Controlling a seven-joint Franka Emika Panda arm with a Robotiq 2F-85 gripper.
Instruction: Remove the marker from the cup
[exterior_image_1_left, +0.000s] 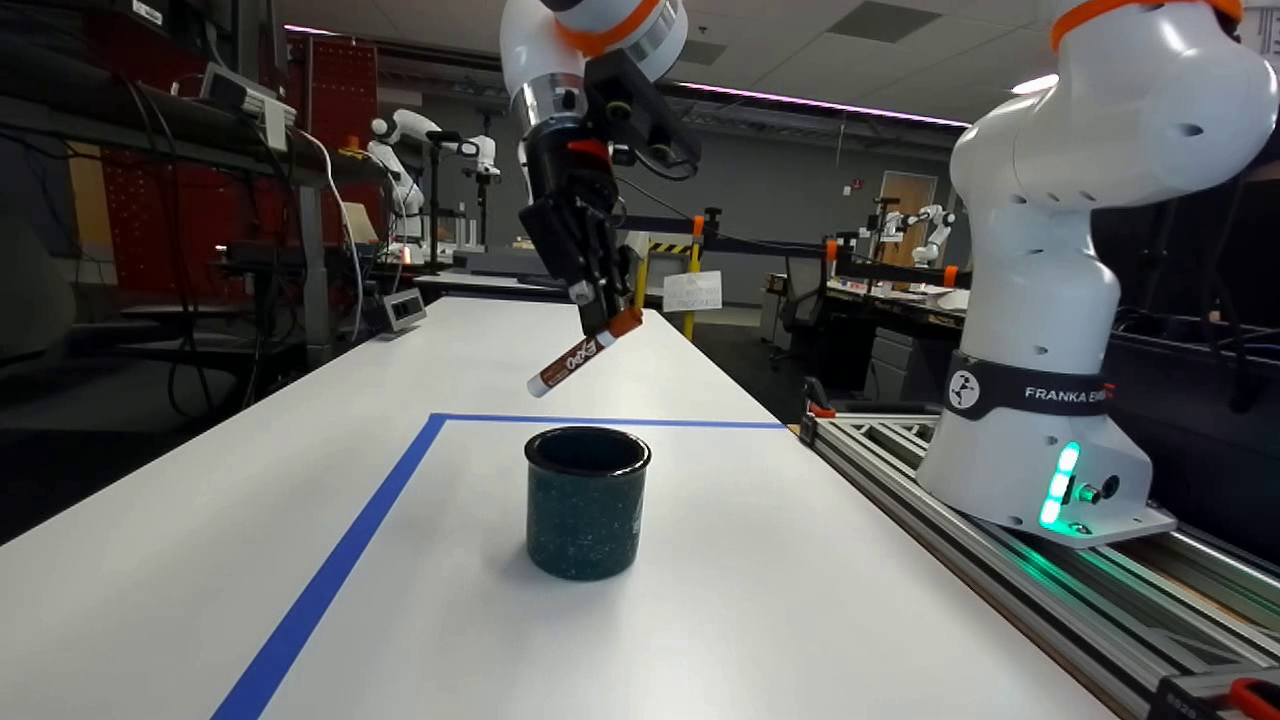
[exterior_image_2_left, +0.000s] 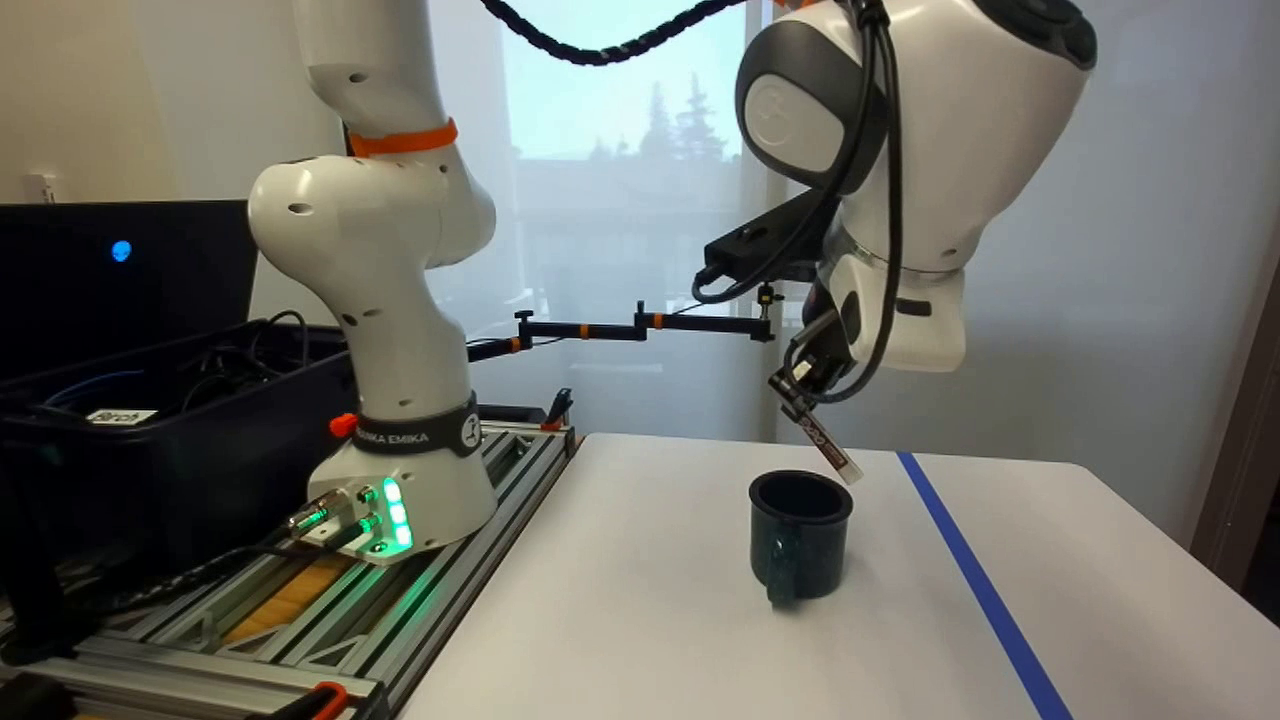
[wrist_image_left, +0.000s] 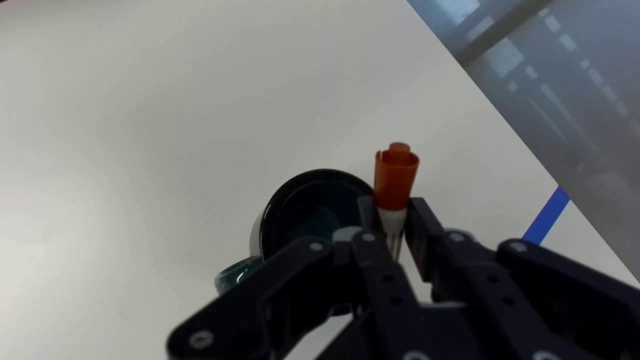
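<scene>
- While the speckled teal mug (exterior_image_1_left: 585, 515) stands upright on the white table (exterior_image_1_left: 800, 600), the EXPO marker (exterior_image_1_left: 588, 353) is out of it, in the air, higher than the rim.
- Fingers (wrist_image_left: 422, 235) of the gripper (wrist_image_left: 391, 220) pinched on the marker, one on each side, just below the orange-brown cap (wrist_image_left: 395, 180).
- Marker tilted: cap end up and jutting past the fingertips, white end down.
- Marker and mug apart in both exterior views; whether the white end overhangs the mouth is hard to judge.
- Mug's handle (exterior_image_2_left: 783, 570) plain in an exterior view.
- Blue tape (exterior_image_1_left: 341, 560) on the table, well apart from the mug.
- Light strip (exterior_image_1_left: 1060, 485) on the Franka base glowing green.
</scene>
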